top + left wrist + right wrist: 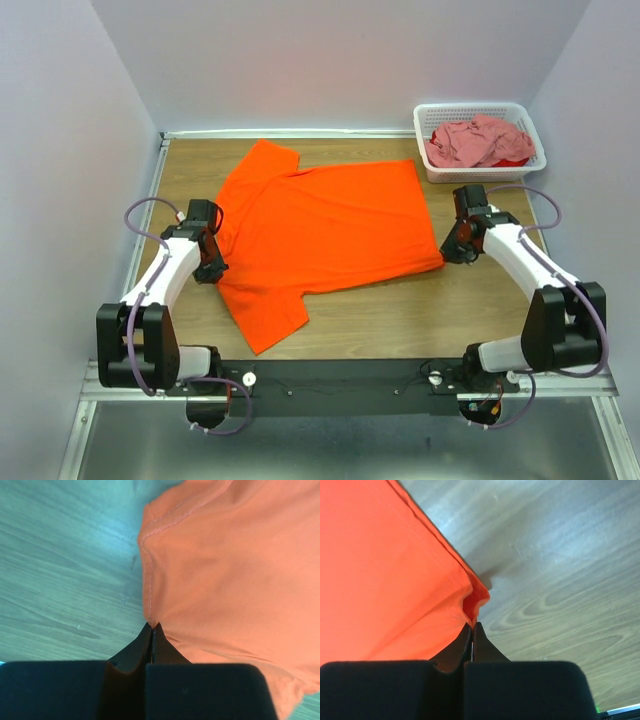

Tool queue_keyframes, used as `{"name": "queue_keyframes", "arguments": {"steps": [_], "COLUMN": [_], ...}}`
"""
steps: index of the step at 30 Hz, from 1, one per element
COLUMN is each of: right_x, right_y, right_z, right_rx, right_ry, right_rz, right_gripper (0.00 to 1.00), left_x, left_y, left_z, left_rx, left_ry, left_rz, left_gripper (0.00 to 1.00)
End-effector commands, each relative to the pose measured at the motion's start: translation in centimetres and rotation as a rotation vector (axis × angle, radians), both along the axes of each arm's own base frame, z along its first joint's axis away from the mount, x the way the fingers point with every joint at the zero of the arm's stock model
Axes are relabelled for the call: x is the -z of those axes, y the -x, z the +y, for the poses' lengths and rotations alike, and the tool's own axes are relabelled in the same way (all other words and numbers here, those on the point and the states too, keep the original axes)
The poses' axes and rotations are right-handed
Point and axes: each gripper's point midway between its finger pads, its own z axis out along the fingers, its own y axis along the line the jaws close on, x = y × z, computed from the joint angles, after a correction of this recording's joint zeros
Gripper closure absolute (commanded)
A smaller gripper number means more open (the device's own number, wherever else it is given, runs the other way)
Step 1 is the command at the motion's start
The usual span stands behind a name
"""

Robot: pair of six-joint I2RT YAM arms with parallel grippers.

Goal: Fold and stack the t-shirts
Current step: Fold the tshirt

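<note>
A bright orange t-shirt [325, 225] lies spread flat on the wooden table, collar end to the left. My left gripper [209, 262] is shut on the shirt's left edge by a seam [148, 587]; the cloth [235, 570] fills the right of the left wrist view. My right gripper [452, 250] is shut on the shirt's near right hem corner [477, 597]; the cloth [385, 575] covers the left of the right wrist view. A dusty pink t-shirt [478, 140] lies crumpled in the basket at the back right.
A white plastic lattice basket [532, 158] stands at the table's back right corner. Grey walls close in the left, back and right. Bare wood [420, 310] shows along the near edge, between the arms.
</note>
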Motion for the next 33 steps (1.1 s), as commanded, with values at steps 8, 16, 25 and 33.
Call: {"name": "queue_keyframes", "arguments": {"steps": [8,16,25,33], "right_x": [-0.6,-0.2,0.0,0.8], "right_y": [-3.1,-5.4,-7.9,-9.2], "right_z": [-1.3,-0.9,-0.3,-0.2], "right_rx": [-0.039,-0.065,-0.092,-0.108], "right_ry": [0.048,0.037,0.025,0.023], "right_rz": [0.053,0.072,0.071,0.086], "right_gripper": [0.99,0.99,0.99,0.99], "left_x": [-1.3,-1.4,-1.8,-1.6], "left_y": [-4.0,-6.1,-7.6,-9.1], "left_z": [-0.1,0.3,0.9,1.4], "left_rx": [0.054,0.065,0.068,0.074], "left_ry": [0.031,0.056,0.073,0.06], "left_rz": [-0.027,-0.033,-0.038,-0.039], "left_gripper": [1.0,1.0,1.0,1.0]}}
